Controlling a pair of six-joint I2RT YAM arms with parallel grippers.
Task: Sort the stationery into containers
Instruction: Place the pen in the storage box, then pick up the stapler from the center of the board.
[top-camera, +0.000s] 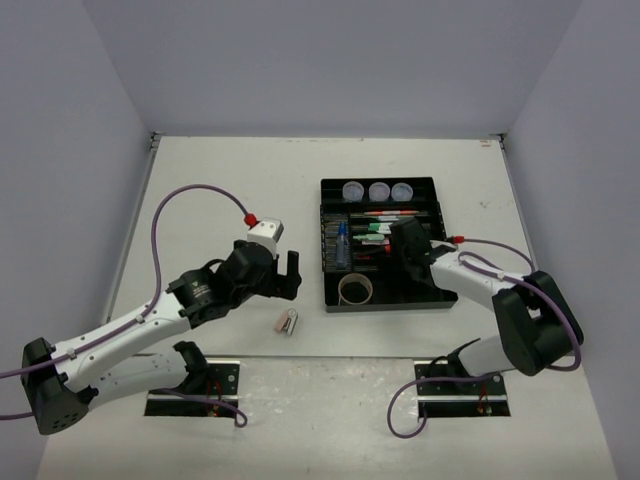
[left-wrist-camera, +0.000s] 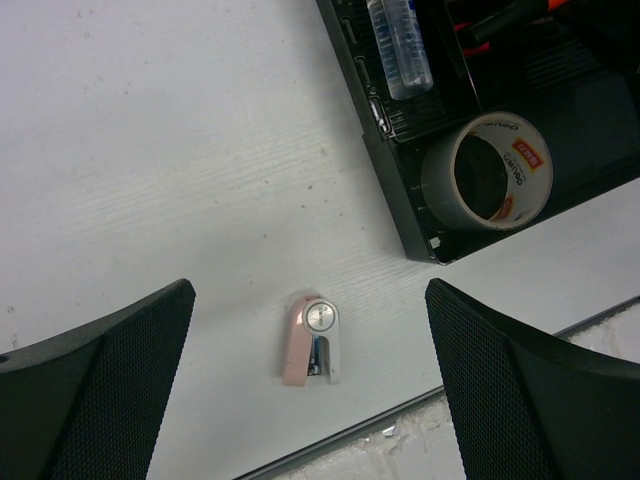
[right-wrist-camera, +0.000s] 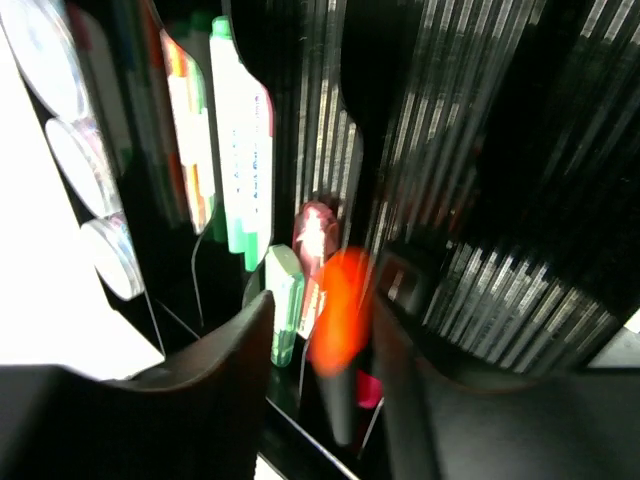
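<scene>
Top external view, going left to right: the left gripper (top-camera: 290, 268) hangs over the white table (top-camera: 200, 180) a bit left of centre, jaws spread wide with nothing in them. The last loose item, a small pink-and-white block (top-camera: 288, 322), lies just below it in the frame, near the table's front edge and outside the tray. From the left wrist view the block (left-wrist-camera: 313, 340) sits bottom centre, flat on the table in the gap between the two fingers (left-wrist-camera: 100, 390), touching neither. It's a rounded plastic thing with a pink side, a white side and a round disc on top. The finger pads are black with a fine mesh texture.

Right of that is the black plastic tray (top-camera: 323, 250), rectangular with ribbed slots. A tan tape roll (top-camera: 357, 290) stands in its lower-left compartment, and a clear bottle (top-camera: 343, 245) with a blue cap lies in the slot above it. Three round clear tubs (top-camera: 380, 191) line the top row.

The right gripper (top-camera: 405, 240) is down inside the tray's right half. Its wrist view is blurry. The jaws are partly apart, with a smeared orange highlighter (right-wrist-camera: 340, 310) between them. I can't tell whether it's pinched or let go. A white-and-green highlighter (right-wrist-camera: 240, 150) lies in the slot to the upper left.
</scene>
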